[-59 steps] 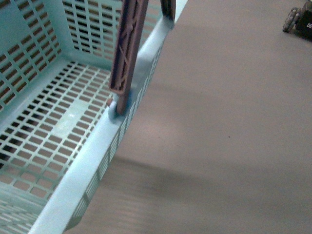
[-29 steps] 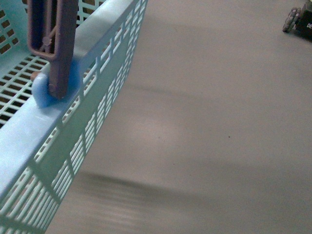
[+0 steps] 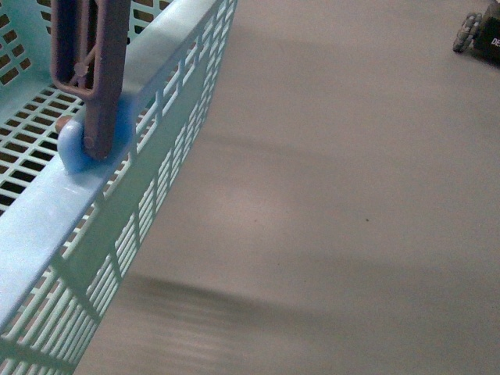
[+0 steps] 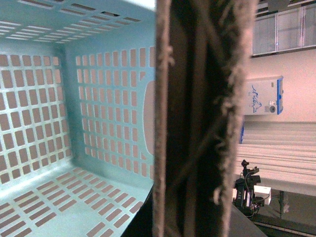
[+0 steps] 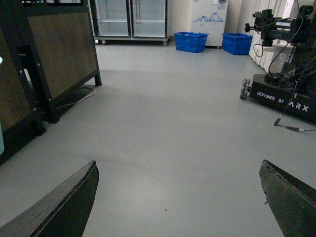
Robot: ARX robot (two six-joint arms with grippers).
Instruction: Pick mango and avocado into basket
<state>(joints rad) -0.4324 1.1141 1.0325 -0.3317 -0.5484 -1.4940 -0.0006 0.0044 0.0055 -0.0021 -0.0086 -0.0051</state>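
The pale teal basket point(image 3: 94, 195) hangs close at the left of the front view, above the grey floor, its brown-grey handle point(image 3: 86, 55) standing up from a blue pivot on the rim. In the left wrist view the handle point(image 4: 197, 123) fills the middle from very near, with the basket's slotted walls and floor point(image 4: 98, 113) behind it holding nothing. My left gripper is shut on the basket at this handle; its dark fingers show at the bottom, on both sides of it. My right gripper point(image 5: 177, 168) is open over bare floor, its dark fingers point(image 5: 64, 207) far apart. Mango and avocado are out of view.
Grey floor stretches ahead. A dark-framed wooden panel point(image 5: 54, 54) stands at one side, glass-door fridges point(image 5: 131, 19) and two blue crates point(image 5: 191, 41) at the far wall. Another ARX robot base point(image 5: 284, 94) with cables sits nearby; its wheel point(image 3: 469, 31) shows in the front view.
Over the last second the basket has shifted left and closer in the front view, its rim and handle now at the upper left. In the last half second it barely moved.
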